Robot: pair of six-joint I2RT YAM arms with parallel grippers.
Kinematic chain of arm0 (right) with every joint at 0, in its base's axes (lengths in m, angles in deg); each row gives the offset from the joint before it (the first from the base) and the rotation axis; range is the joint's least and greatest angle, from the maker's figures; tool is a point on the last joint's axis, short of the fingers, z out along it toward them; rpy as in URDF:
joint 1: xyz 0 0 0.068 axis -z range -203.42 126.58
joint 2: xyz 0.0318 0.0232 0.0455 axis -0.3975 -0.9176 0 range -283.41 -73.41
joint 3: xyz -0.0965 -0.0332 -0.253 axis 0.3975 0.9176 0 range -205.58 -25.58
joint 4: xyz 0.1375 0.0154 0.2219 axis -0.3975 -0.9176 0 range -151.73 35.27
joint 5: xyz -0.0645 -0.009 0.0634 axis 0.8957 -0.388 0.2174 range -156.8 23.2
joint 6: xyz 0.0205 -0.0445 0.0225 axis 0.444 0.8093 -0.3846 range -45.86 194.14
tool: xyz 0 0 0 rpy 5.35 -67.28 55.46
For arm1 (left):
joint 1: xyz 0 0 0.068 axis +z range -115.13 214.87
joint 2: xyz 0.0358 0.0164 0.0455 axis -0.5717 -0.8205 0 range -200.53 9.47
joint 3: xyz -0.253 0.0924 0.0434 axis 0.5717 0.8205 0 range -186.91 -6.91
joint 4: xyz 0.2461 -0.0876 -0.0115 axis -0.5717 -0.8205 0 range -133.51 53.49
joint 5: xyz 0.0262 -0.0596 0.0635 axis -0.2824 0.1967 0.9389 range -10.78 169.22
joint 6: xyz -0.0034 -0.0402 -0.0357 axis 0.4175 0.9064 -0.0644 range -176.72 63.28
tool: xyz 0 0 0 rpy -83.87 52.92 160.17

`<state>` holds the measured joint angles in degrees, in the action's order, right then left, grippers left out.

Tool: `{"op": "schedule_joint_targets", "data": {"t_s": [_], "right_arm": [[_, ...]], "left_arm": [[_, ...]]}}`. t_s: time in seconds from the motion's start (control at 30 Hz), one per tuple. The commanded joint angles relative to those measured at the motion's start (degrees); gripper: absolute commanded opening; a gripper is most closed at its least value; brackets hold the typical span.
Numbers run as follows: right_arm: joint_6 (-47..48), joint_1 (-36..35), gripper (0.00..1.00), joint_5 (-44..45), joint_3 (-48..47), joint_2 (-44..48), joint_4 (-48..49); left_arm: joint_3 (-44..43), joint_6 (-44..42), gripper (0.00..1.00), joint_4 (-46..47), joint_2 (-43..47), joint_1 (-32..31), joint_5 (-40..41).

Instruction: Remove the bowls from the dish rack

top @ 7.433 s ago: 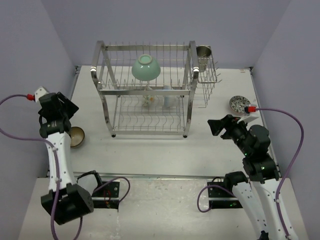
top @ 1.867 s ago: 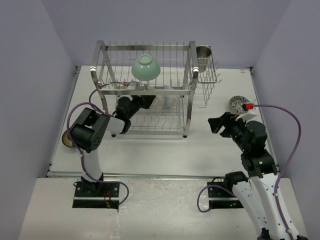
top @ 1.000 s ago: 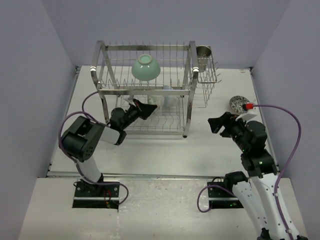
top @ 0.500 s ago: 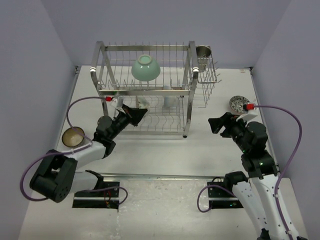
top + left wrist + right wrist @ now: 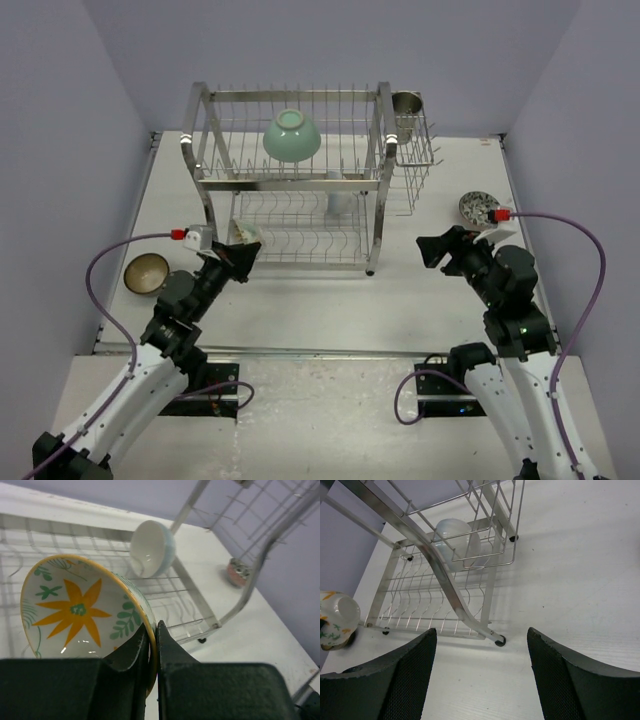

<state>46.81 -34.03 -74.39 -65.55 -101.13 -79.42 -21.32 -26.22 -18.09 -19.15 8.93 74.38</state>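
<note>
From the top view, the dish rack (image 5: 384, 150) is seen at upper centre, with the mint-green bowl (image 5: 292, 135) upturned on its top tier and a pale bowl (image 5: 338, 203) stood on the lower tier. The flowered bowl (image 5: 247, 234) is held just off the rack's lower-left corner, clamped by the left gripper (image 5: 242, 252). A brown bowl (image 5: 146, 272) is set on the table (image 5: 300, 300) at far left and a patterned bowl (image 5: 479, 208) at right, just above the right gripper (image 5: 435, 250), which is spread wide with nothing in it

In the left wrist view, the flowered bowl's yellow rim is pinched tight between the jaws at lower centre, and the pale bowl is seen in the rack at upper centre

In the right wrist view, the jaws are framed wide apart along the bottom, empty; the rack is stretched across the upper left, and the flowered bowl is caught at the left edge
</note>
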Motion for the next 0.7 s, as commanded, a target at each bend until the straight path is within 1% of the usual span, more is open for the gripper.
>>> {"op": "schedule_joint_targets", "data": {"t_s": [0.0, 0.03, 0.07, 0.1, 0.13, 0.17, 0.2, 0.23, 0.27, 0.3, 0.37, 0.43, 0.47, 0.5, 0.53, 0.67], "right_arm": [[0.7, -0.4, 0.74, -1.9, -1.6, 0.5, 1.7], [0.7, -0.4, 0.74, -2.0, -1.5, 0.7, 1.7], [0.6, -0.4, 0.74, -2.1, -1.3, 0.7, 1.7], [0.6, -0.4, 0.74, -2.1, -1.3, 0.8, 1.7], [0.7, -0.4, 0.74, -2.1, -1.1, 0.9, 1.5], [0.6, -0.4, 0.74, -2.1, -1.1, 1.1, 1.5], [0.6, -0.4, 0.74, -2.2, -1.0, 1.2, 1.6], [0.6, -0.4, 0.74, -2.2, -1.0, 1.3, 1.6], [0.6, -0.4, 0.74, -2.3, -1.1, 1.3, 1.6], [0.6, -0.4, 0.74, -2.2, -1.2, 1.3, 1.4], [0.6, -0.4, 0.74, -2.3, -1.3, 1.3, 1.4], [0.6, -0.4, 0.74, -2.3, -1.4, 1.5, 1.2], [0.6, -0.5, 0.74, -2.3, -1.5, 1.6, 1.2], [0.6, -0.4, 0.74, -2.3, -1.5, 1.6, 1.3], [0.6, -0.4, 0.74, -2.2, -1.6, 1.5, 1.2], [0.6, -0.4, 0.74, -2.5, -1.8, 1.4, 1.1]], "left_arm": [[-6.0, 1.2, 0.0, -22.0, 5.4, -0.1, 15.4], [-10.2, 2.3, 0.0, -26.8, 5.4, -0.1, 18.9], [-12.5, 3.7, 0.0, -31.2, 5.2, -0.1, 22.3], [-14.7, 6.8, 0.0, -39.8, 4.5, -0.1, 28.2], [-18.6, 8.4, 0.0, -43.5, 4.0, -0.1, 30.7], [-20.4, 9.9, 0.0, -46.6, 3.4, -0.1, 33.0], [-21.9, 13.8, 0.0, -52.9, 1.7, -0.1, 37.6], [-24.9, 15.9, 0.0, -55.8, 0.4, -0.2, 39.7], [-26.5, 17.9, 0.0, -61.4, -1.0, -0.2, 41.5], [-27.9, 20.7, 0.0, -63.5, -4.0, -0.2, 44.4], [-30.2, 21.4, 0.0, -64.6, -5.3, -0.2, 45.8], [-28.6, 16.5, 0.0, -59.8, -3.2, -0.2, 42.5], [-27.9, 15.0, 0.0, -55.7, -2.5, -0.2, 40.7], [-27.4, 13.2, 0.0, -55.1, -1.9, -0.2, 38.5], [-27.3, 14.0, 0.0, -55.5, -1.7, -0.2, 38.8], [-29.8, 19.7, 0.0, -64.5, -3.9, -0.2, 45.7]]}}
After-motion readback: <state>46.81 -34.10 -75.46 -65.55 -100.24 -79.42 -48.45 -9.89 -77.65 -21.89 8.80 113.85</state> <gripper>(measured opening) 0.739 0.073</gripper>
